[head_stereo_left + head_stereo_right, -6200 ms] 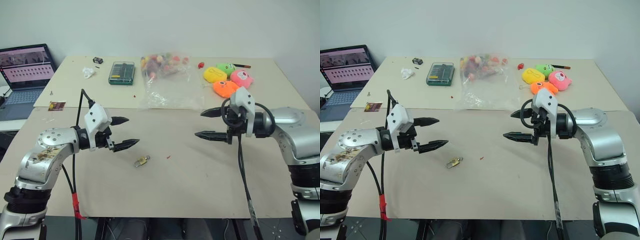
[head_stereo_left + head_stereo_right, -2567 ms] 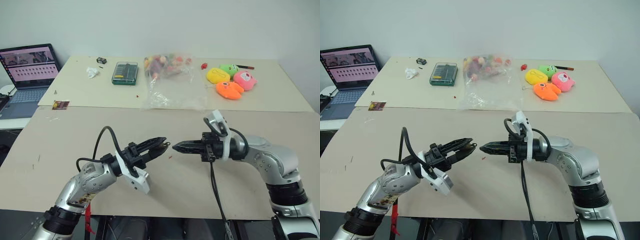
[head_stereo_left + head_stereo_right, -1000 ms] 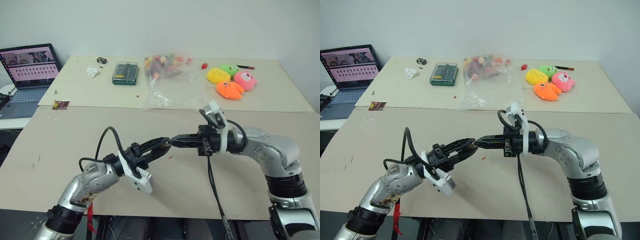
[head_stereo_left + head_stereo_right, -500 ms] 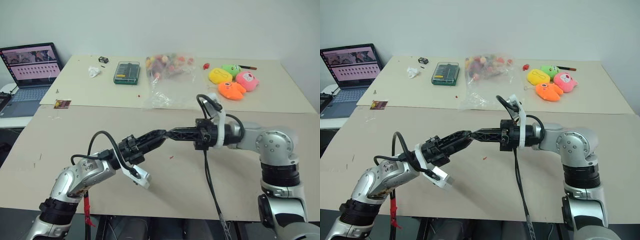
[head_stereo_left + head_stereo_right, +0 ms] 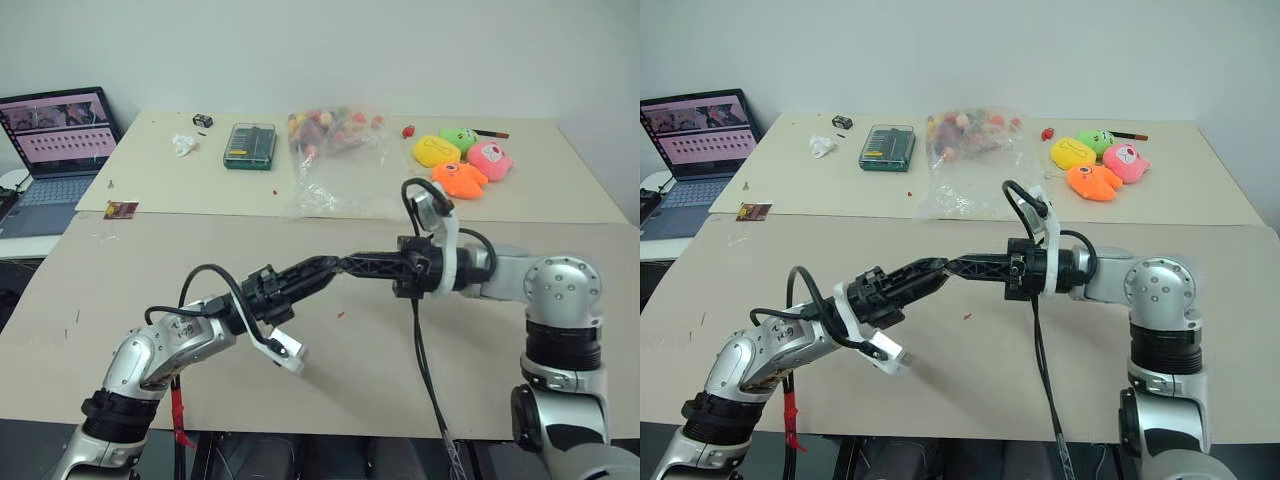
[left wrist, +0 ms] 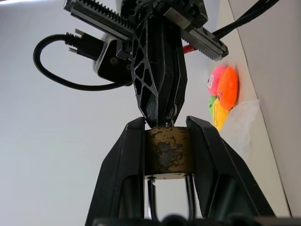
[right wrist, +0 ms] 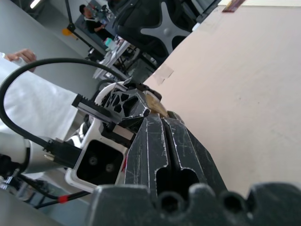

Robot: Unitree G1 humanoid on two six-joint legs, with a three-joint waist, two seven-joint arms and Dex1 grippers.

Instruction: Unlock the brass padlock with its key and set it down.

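Both arms reached toward each other above the middle of the near desk (image 5: 120, 270), held clear of its surface. The left gripper (image 5: 322, 267) pointed forward and toward the right, slightly raised; the right gripper (image 5: 350, 265) lay about level, pointing left, its tip meeting the left one.

In the left wrist view the left fingers (image 6: 123, 160) were clenched on the brass padlock (image 6: 168, 150), one finger against each narrow side of the body, with the shackle running back between them toward the wrist. The right fingers (image 6: 157, 70) were pressed together, their tip touching the padlock's outer end. The key was too small and too hidden at that joint to make out.

Bare tan surface lay beneath and on every side of the grippers, with a tiny red speck (image 5: 342, 315) just below them. The clutter sat well apart on the far desk: a clear bag of coloured pieces (image 5: 335, 160), a green case (image 5: 248, 146), a cluster of plush toys (image 5: 462, 162), and a crumpled white scrap (image 5: 183, 144). A laptop (image 5: 55, 150) stood at the far left beyond the desk edge, and a plain pale wall closed the room behind.
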